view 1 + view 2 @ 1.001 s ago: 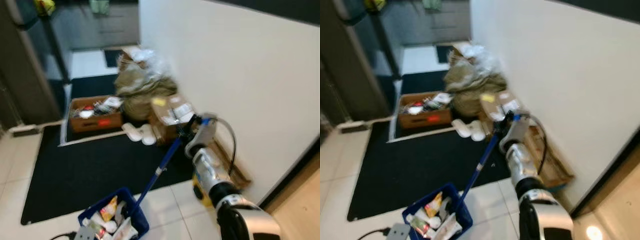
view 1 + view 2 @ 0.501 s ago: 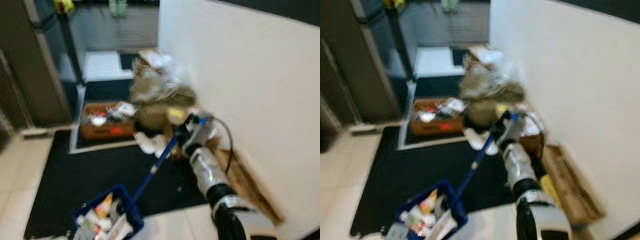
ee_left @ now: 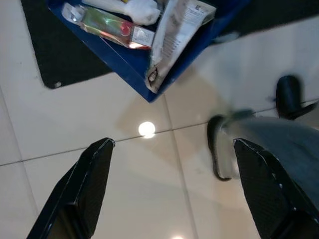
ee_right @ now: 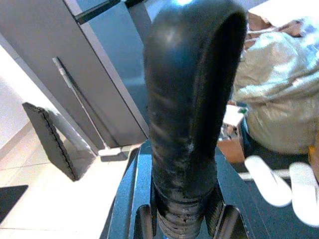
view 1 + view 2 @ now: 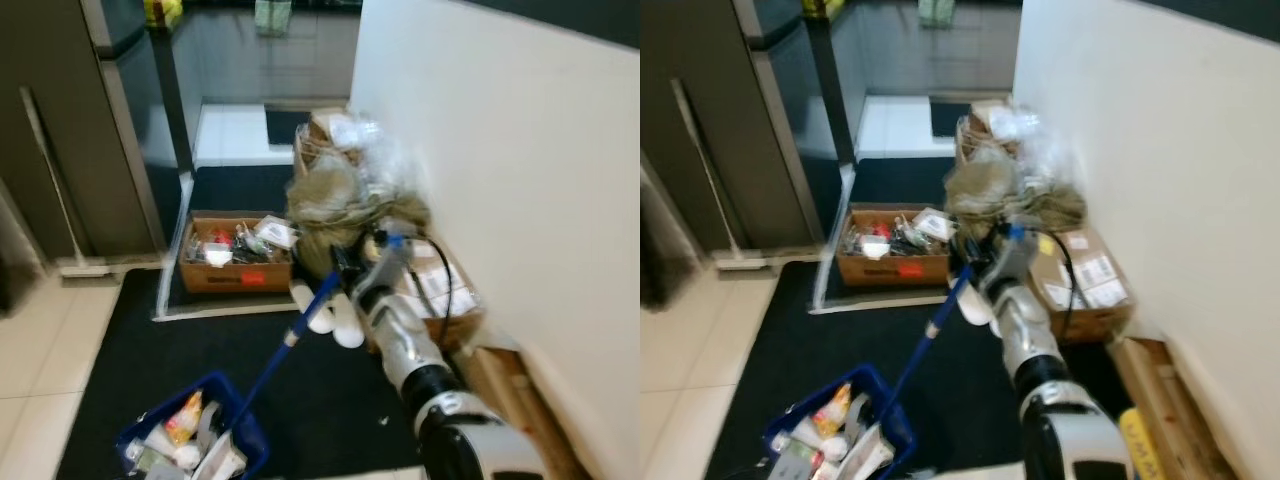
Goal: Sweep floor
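A blue long-handled dustpan (image 5: pixel 195 440) hangs over the black mat at the lower left, full of wrappers and rubbish. Its blue pole (image 5: pixel 285 345) slants up to a black grip (image 4: pixel 192 114). My right gripper (image 5: pixel 355 270) is shut on that grip, ahead of me near the slippers. In the left wrist view my left gripper (image 3: pixel 174 149) is open, its fingers (image 3: pixel 92 184) wide apart above pale floor tiles, with the dustpan's (image 3: pixel 149 55) corner just beyond them.
A cardboard box of clutter (image 5: pixel 237 258), a heap of bags (image 5: pixel 350 195), white slippers (image 5: pixel 330 320) and a labelled carton (image 5: pixel 440 290) line the white wall (image 5: pixel 500 150). A broom (image 5: pixel 55 190) leans on the dark cabinet.
The whole picture has shifted right as the camera turned; more of the broom and cabinet has come into view. My right gripper still holds the dustpan handle.
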